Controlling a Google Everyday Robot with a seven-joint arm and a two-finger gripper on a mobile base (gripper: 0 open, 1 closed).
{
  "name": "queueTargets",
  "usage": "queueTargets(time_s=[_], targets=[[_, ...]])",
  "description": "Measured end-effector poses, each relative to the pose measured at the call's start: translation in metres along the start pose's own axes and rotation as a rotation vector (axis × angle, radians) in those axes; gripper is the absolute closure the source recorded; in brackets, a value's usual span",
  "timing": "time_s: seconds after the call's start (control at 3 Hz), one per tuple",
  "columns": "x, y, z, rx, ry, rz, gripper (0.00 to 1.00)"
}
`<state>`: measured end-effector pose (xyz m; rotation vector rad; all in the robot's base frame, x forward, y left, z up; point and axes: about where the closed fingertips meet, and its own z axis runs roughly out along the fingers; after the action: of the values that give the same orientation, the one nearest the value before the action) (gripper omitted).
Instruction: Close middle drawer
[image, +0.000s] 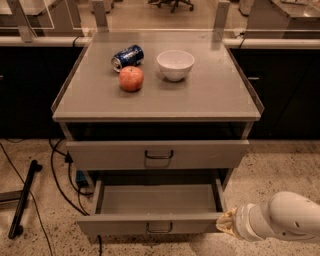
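The middle drawer (159, 200) stands pulled far out, low in the camera view. Its shallow grey tray is bare and its low flat front (120, 225) has a small dark loop handle (160, 228). My gripper (226, 225), on a white arm (285, 220), is at the right front corner of this drawer's front, touching or very close to it. The taller top drawer (157, 154) above is pulled out a little. The lowest drawer is out of view.
On the cabinet top (210, 95) lie a blue can (127, 56) on its side, a red apple (131, 78) and a white bowl (175, 64). Cables (60, 185) and a black bar (22, 200) lie on the speckled floor to the left. Dark cabinets stand behind.
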<state>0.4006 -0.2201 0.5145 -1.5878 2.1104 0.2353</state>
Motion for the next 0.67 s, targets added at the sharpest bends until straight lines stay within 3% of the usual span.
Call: queueTargets(time_s=[0.67], targets=[[0.049, 0.005, 0.067, -0.011, 0.031, 0.022, 1.00]])
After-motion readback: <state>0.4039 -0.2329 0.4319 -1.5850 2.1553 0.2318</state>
